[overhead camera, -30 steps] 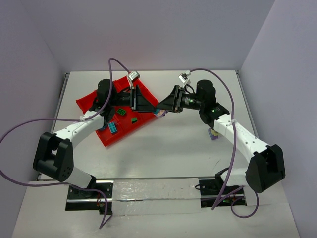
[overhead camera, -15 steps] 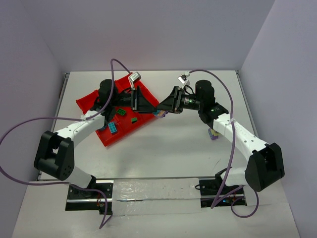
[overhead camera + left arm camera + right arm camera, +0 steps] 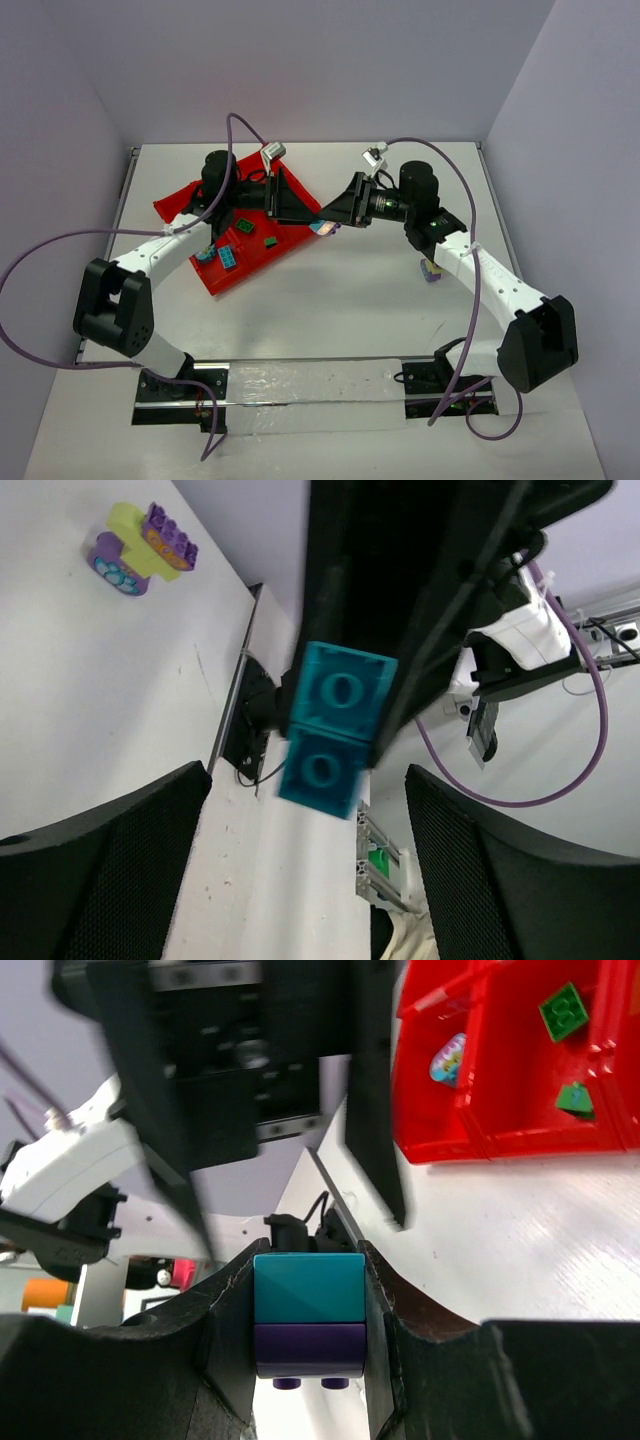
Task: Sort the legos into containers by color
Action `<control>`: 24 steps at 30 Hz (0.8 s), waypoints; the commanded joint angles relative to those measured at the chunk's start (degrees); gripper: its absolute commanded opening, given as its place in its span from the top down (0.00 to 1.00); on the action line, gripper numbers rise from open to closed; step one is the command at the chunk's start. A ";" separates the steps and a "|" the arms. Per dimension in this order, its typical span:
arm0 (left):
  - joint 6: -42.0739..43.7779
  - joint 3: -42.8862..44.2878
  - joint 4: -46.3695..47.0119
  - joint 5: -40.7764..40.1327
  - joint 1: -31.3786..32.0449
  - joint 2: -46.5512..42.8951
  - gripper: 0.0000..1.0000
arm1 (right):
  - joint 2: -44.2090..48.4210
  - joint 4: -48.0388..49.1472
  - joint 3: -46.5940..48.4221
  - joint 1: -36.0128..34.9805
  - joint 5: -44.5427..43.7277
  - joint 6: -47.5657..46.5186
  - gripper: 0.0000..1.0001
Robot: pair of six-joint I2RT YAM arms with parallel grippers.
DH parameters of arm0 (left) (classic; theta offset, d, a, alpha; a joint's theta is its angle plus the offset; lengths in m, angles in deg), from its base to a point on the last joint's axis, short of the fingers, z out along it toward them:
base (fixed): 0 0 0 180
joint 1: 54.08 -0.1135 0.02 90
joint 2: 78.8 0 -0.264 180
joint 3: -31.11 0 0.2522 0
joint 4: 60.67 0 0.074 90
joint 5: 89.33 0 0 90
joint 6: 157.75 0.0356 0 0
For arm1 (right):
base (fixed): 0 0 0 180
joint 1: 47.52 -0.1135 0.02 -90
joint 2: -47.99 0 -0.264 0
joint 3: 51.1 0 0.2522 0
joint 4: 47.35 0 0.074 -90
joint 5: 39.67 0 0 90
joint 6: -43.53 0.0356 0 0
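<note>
**Where the two arms meet beside the tray: a two-colour stack between the tools**

While the right tool is clamped on the teal-and-purple stack, the left tool stands facing it with its fingers well apart and touching nothing. The stack hangs in the air above the tabletop, just off the right corner of the red tray, and is pinched by its two side faces.

In the left wrist view the teal part lies straight ahead, in the middle of the open gap. Its two-stud length appears to run across the left tool's line of reach, up and down in this view, so its short width would lie across the gap. That is the relation the coming move turns on. As a judgement, the left tool need only advance and close on the teal half while the right keeps the purple half, so that the two can be pulled apart.

The tray lies to the left, so the left arm is the nearer one for any drop.

Materials:
- The bricks are hard, glossy plastic blocks with flat sides and round studs.
- The tray is smooth, bright red plastic with thin upright dividers.
- Its compartments already hold green bricks and teal bricks.
- The left tool's pads are dark with a fine pebbled grain.
- A loose clump of yellow-green and purple lies on the tabletop to the right, well apart from the tray.
</note>
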 commanded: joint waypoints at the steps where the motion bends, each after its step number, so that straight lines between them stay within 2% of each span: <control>1: 6.12 3.90 -8.32 0.45 -0.38 1.09 0.10 | 3.28 4.94 1.98 0.26 2.49 0.95 0.94; 5: 6.40 3.56 -9.17 0.70 -0.99 0.96 0.08 | 3.54 5.52 2.73 0.21 2.87 0.91 0.94; 11: 1.39 1.78 -2.40 3.40 -1.26 -0.31 0.09 | 2.47 6.31 3.23 0.26 3.02 0.72 0.94; 18: -5.96 -1.30 9.30 8.08 -1.09 -0.04 0.14 | 0.83 14.52 1.71 0.25 6.85 2.87 0.94; 20: -11.41 -2.46 15.47 9.34 -0.93 0.08 0.14 | 0.12 16.61 1.55 0.17 8.42 3.19 0.94; 24: -17.06 -3.98 23.61 10.09 -0.73 0.27 0.14 | -1.01 19.99 1.09 0.17 9.77 4.18 0.94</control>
